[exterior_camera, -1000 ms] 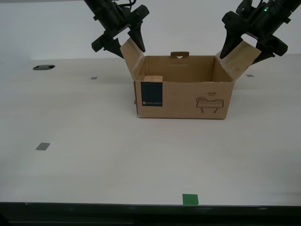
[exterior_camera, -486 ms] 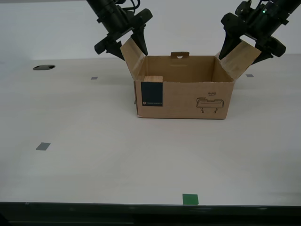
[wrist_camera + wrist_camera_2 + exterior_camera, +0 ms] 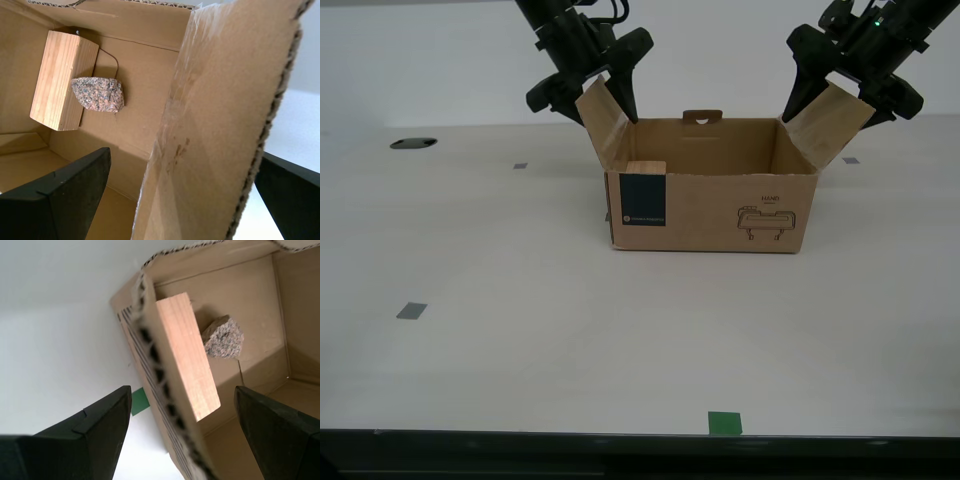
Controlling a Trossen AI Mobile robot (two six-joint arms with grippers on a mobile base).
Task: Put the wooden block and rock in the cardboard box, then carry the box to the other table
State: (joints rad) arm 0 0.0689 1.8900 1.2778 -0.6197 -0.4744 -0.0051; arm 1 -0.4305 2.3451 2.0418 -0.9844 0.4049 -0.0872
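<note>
Beige table, both jaws wide, straddling cardboard box flaps

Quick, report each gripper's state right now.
My first gripper: open, fingers straddling a side flap of the cardboard box.
My second gripper: open, fingers astride the opposite flap.

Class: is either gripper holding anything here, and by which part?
Nothing is gripped yet. My first gripper and my second gripper each straddle a side flap of the cardboard box, jaws open, gaps showing on both sides.
</note>
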